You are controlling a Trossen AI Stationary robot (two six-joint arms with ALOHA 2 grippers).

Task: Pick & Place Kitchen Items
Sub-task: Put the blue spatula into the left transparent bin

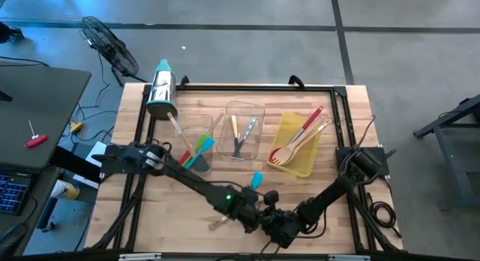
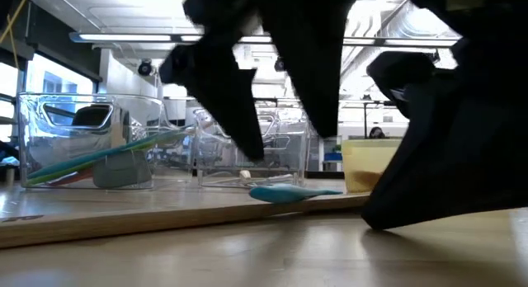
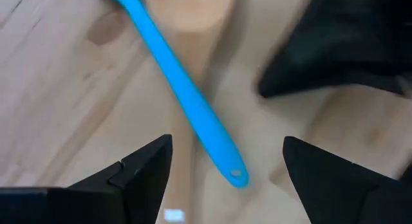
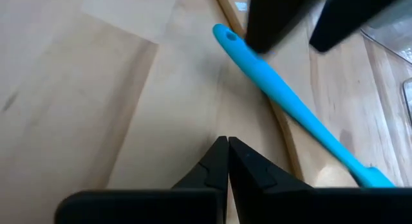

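- Left gripper [image 3: 225, 169] hung low over the front-centre of the table [image 1: 157, 216], fingers spread wide, nothing between them but the tail of the blue spatula [image 3: 187, 95].
- The spatula's hole-ended handle tip lay in the gap between the two fingers, closer to the middle than to either one. Its long axis ran away from the claw at a slant, blade end out of that view.
- Under the spatula, a wooden spoon [image 3: 193, 18] lay on the boards, bowl partly covered by the blue handle; exact contact not clear.
- Right gripper [image 4: 227, 163] sat just beside the left, also at the table's front edge, fingers pressed together and empty. From its camera the spatula lay ahead of and to one side of the closed tips, apart from them, with the left arm's fingers standing at the handle end.
- Judgement: the left arm was the nearer and better set; a straight drop and pinch across the handle looked to be the coming move. The wooden spoon beneath might get caught in the same pinch.
- In the high view the spatula's blade [image 1: 257, 179] showed beyond the two wrists, toward the bins.
- Farther back: a clear bin [image 1: 196, 141] with teal, green and red utensils, a second clear bin [image 1: 244, 111] with small knives, a yellow bin [image 1: 289, 165] with a red spatula and wooden fork.
- Steel cylinder with teal cap [image 1: 161, 87] stood at the far left corner.
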